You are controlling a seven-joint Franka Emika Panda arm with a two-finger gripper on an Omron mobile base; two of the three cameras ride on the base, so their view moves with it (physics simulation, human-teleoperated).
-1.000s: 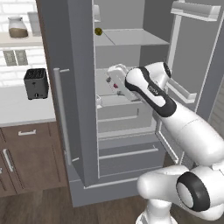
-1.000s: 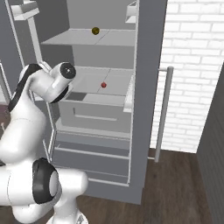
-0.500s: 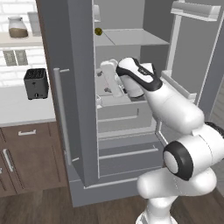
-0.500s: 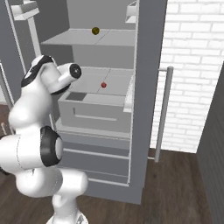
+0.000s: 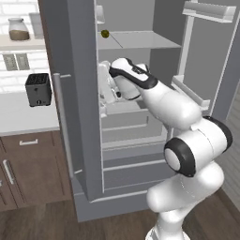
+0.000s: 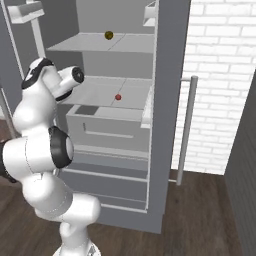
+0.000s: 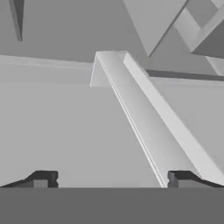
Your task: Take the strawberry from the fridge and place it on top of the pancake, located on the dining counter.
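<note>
The tall grey fridge (image 6: 170,100) stands with its doors swung open, the white arm (image 5: 164,101) reaching in over the middle shelf with its gripper (image 7: 111,177) spread wide and holding nothing, while the tiny red strawberry (image 6: 118,97) sits on that shelf, well apart from the olive-yellow fruit (image 6: 108,35) above.

Glossy white robot arm (image 5: 168,105) of rounded, bulbous segments; dark grey-black rings at joints, black disc caps on elbow and wrist. White hand (image 7: 112,181) with small dark fingertips (image 7: 43,178).
</note>
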